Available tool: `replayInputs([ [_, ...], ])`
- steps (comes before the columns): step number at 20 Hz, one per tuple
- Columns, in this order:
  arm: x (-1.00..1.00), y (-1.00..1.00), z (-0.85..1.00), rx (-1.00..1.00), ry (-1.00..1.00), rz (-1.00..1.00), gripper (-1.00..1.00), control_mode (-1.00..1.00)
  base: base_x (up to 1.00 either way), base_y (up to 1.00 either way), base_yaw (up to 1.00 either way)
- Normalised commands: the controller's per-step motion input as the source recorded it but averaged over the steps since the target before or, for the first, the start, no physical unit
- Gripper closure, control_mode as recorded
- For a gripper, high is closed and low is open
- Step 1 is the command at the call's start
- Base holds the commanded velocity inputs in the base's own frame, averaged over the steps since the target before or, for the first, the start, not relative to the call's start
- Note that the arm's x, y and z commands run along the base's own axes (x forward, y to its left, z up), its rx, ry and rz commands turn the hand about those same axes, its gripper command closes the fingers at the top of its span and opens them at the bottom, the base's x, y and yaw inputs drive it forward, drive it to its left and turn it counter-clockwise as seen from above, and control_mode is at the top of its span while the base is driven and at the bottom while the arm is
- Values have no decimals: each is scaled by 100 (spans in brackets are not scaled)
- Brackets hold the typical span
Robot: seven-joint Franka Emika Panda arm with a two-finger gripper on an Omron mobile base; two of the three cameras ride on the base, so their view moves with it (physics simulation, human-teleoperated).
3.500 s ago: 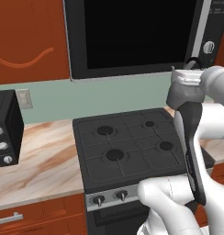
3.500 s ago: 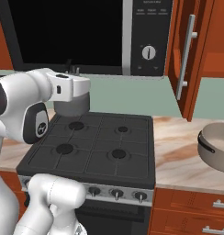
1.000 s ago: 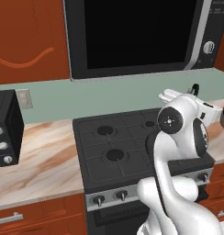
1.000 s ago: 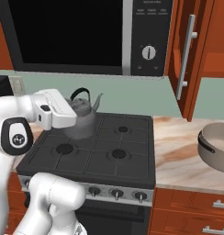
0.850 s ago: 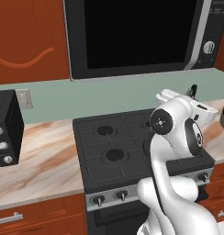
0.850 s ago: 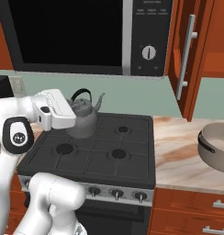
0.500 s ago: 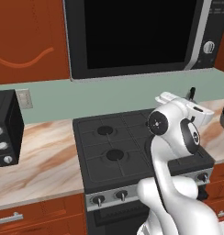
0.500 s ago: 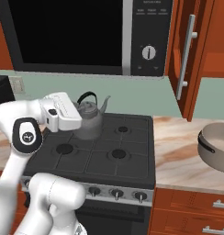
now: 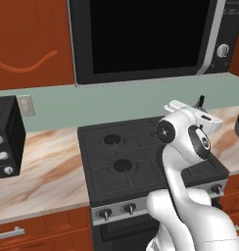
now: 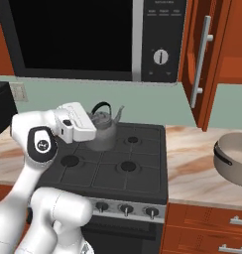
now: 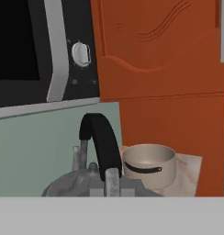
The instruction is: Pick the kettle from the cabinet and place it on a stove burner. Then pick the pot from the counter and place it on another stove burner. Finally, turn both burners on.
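My gripper [image 10: 97,127] is shut on the kettle [image 10: 105,131], a small grey kettle with a black arched handle, holding it low over the rear left of the black cooktop [image 10: 118,171]. Whether its base touches the grate I cannot tell. The hand view has the kettle [image 11: 88,182] right at the gripper [image 11: 111,183], its black handle rising between the fingers. The wide pot [image 10: 235,158] sits on the marble counter [image 10: 190,163] to the right, also pot [image 11: 148,165]. The cabinet [image 10: 210,59] stands open, its door with a silver bar handle. Behind my arm, the kettle's black tip [image 9: 201,101] peeks out.
A black microwave [image 10: 93,39] hangs above the stove. Small knobs [image 10: 125,210] line the silver front. A black toaster oven [image 9: 6,137] stands on the left counter. The front burners [image 10: 128,166] and the rear right burner [image 10: 133,140] are bare.
The arm has carried the kettle a little to the right and lower over the rear of the cooktop. The pot has stayed put.
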Motion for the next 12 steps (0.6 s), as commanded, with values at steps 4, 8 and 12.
replayInputs([
  [4, 38, 0, -14, 0, 0, -5, 100, -100, 0, 0, 0],
  [8, 31, 0, -12, -1, 0, -5, 100, -100, 0, 0, 0],
  [12, 14, 0, -11, -3, 0, -6, 100, -100, 0, 0, 0],
])
